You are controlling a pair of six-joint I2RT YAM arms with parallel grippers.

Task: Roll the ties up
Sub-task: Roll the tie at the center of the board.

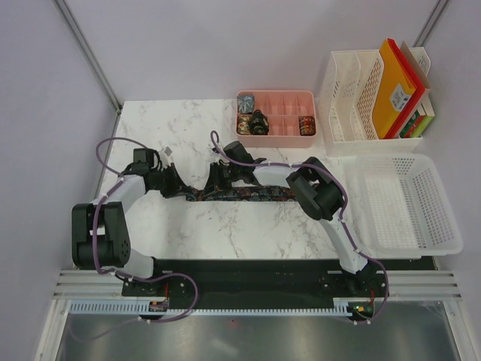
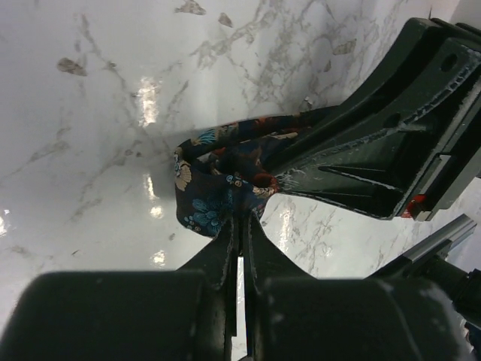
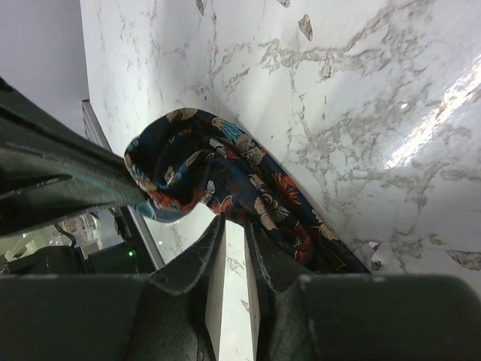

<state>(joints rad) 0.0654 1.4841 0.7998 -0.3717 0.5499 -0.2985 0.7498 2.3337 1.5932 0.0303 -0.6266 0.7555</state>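
Arm bases (image 1: 143,267), top view: bolted at the near edge. Dark floral tie (image 1: 248,195): a strip across the middle of the tabletop (image 1: 225,233). Left fingers (image 1: 176,186) at its left end, right fingers (image 1: 216,177) just beside. Pink tray (image 1: 278,141) at the far edge, with rolled ties (image 1: 259,120) in its compartments.

Left wrist: I see the left fingers (image 2: 225,248) pressed together on the tie's (image 2: 214,177) folded end.

Right wrist: right fingers (image 3: 197,259) narrowly apart, the tie's (image 3: 218,169) fold at their tips. I cannot tell whether it is gripped.
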